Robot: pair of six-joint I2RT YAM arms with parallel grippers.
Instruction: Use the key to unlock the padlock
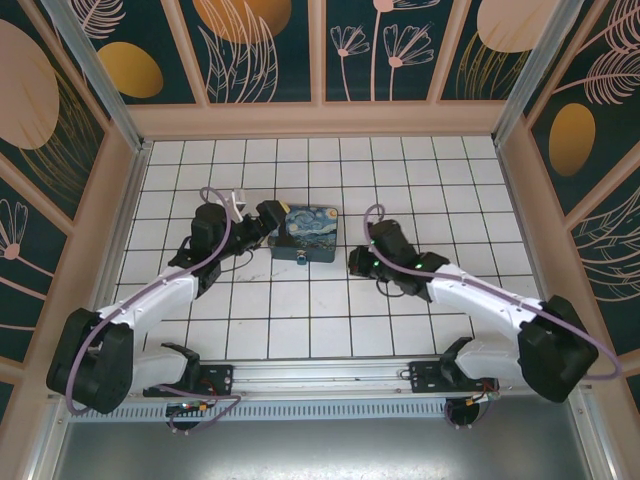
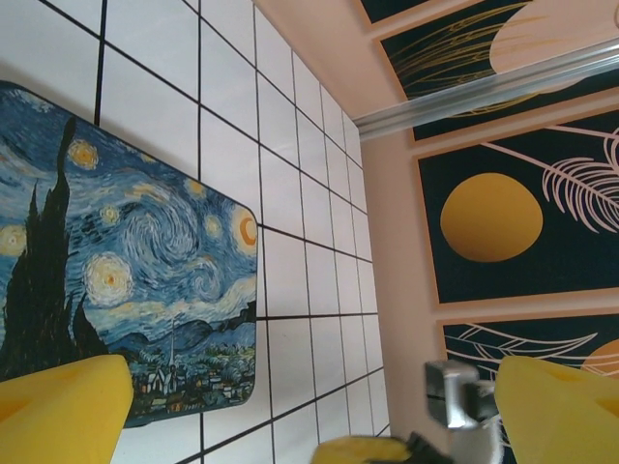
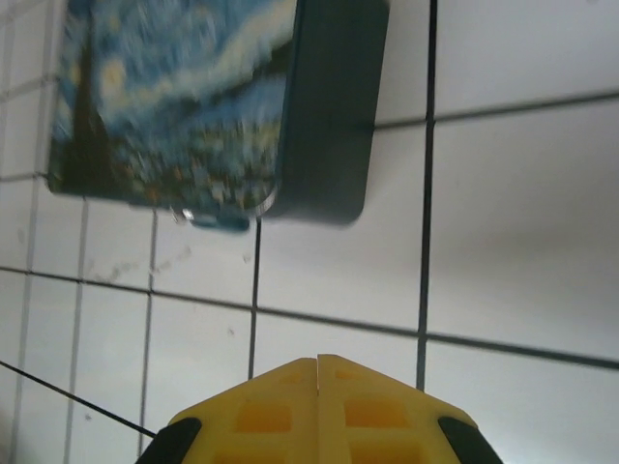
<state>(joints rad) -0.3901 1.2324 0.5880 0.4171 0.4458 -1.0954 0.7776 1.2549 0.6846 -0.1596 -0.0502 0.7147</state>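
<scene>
Overhead view looks down; both wrist views closely face the box (image 1: 305, 233).

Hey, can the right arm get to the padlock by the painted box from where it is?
Probably yes: only bare tiles lie between the right fingers, shut now, and the padlock at the box edge.

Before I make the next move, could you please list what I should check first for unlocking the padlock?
1. Location of the padlock, at the near edge of the Starry Night box: ok.
2. Location of the key: cannot tell; the silvery piece by the left gripper is unclear.
3. Key held: not ok; none seen gripped.
4. Jaws of the left gripper open: ok.
5. The right gripper apart from the padlock, jaws shut: ok.
</scene>
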